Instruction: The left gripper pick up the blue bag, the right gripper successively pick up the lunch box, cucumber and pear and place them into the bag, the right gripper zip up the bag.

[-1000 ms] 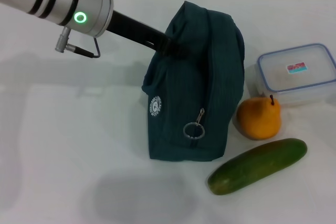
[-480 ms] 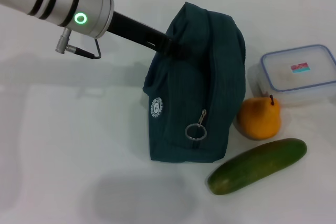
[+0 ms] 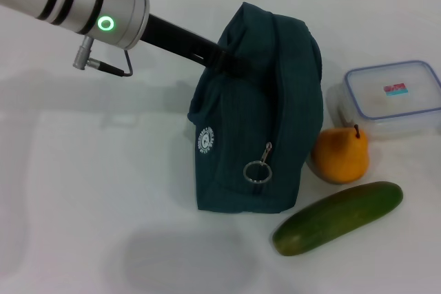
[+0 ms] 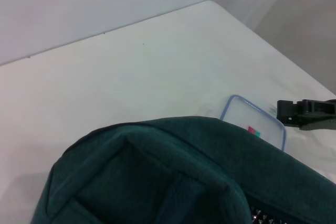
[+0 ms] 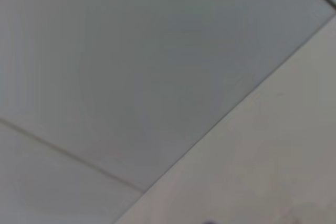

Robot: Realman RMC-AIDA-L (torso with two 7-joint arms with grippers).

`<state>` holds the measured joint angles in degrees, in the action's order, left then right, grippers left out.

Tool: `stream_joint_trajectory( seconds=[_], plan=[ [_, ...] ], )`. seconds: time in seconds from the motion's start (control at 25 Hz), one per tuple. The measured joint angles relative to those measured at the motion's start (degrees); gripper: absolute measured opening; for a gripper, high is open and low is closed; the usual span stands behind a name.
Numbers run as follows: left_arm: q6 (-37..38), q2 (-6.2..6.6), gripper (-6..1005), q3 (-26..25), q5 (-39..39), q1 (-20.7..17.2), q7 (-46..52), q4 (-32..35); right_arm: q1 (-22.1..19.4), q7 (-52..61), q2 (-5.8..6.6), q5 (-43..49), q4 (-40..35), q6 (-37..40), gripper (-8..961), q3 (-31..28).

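Table (image 3: pixel 83 191): white surface carrying all items.

Blue bag (image 3: pixel 262 115): dark teal fabric, standing upright, its upper left side at the tip of the left gripper (image 3: pixel 231 63). A white round logo (image 3: pixel 204 140) faces the camera below that tip; the zipper ring pull (image 3: pixel 257 171) hangs lower on the front. In the left wrist view the bag (image 4: pixel 173 177) fills the near field.

Left gripper: black, on a silver arm with a green ring light (image 3: pixel 105 23), reaching in from the upper left. Its fingers are pinched on the bag's top fabric, which bunches around them.

Cucumber (image 3: pixel 337 217): dark green, lying aslant, below and beyond the bag from the left gripper, just beside the bag's lower corner.

Lunch box (image 3: pixel 389 98): clear with a blue-rimmed lid, on the bag's far side from the left gripper; also seen past the bag from the left wrist (image 4: pixel 254 124).

Pear (image 3: pixel 339 154): orange-yellow, stem up, between lunch box and cucumber, close against the bag.

Right gripper (image 4: pixel 307 113): a black part shows near the lunch box in the left wrist view; finger state cannot be told.
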<state>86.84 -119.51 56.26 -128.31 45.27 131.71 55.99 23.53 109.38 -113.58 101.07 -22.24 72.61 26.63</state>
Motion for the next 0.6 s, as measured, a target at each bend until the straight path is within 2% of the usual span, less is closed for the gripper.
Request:
stream_joint_trajectory(
  seconds=[0.32, 0.6],
  plan=[
    [-0.1, 0.00, 45, 0.0, 0.0, 0.0, -0.7, -0.5, -3.0, -4.4, -1.30, -10.8, 4.2, 0.4, 615, 0.0],
    [-0.1, -0.03, 45, 0.0, 0.0, 0.0, -1.6, -0.5, -3.0, -8.9, -1.62, -19.9, 12.1, -0.7, 605, 0.0]
  ],
)
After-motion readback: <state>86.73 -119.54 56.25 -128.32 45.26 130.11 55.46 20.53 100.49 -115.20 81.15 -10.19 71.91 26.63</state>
